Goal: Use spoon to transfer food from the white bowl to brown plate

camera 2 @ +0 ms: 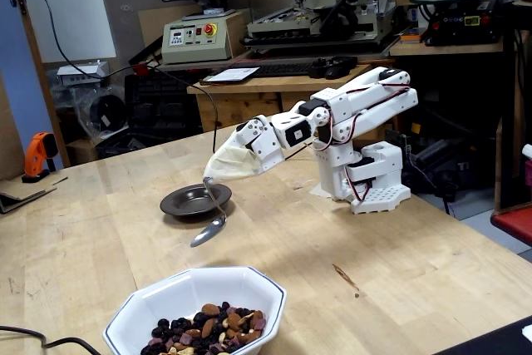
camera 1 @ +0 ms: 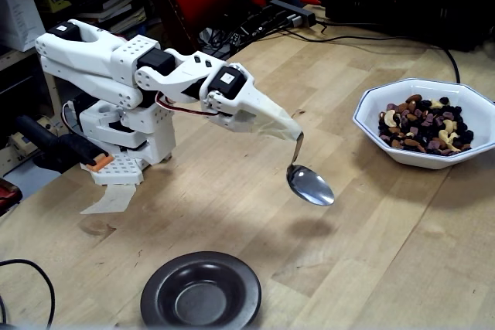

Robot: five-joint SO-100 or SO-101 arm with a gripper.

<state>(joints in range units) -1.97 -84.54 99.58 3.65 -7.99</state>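
1. We see the gripper (camera 1: pixel 292 130) clamped on the spoon (camera 1: pixel 309 185), empty, above bare table (camera 1: pixel 371 245).
2. The food (camera 1: pixel 424 127) sits in the white bowl (camera 1: pixel 371 110); the brown plate (camera 1: pixel 200 291) is empty.

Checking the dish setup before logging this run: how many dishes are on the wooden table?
2. The glossy white octagonal bowl holding nuts and dried fruit sits at the right in a fixed view; the empty dark brown round plate sits near the bottom edge, left of centre.

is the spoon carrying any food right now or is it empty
Empty. In both fixed views the spoon shows a bare, shiny bowl, hanging above the table between the white bowl and brown plate; the food sits in the white bowl.
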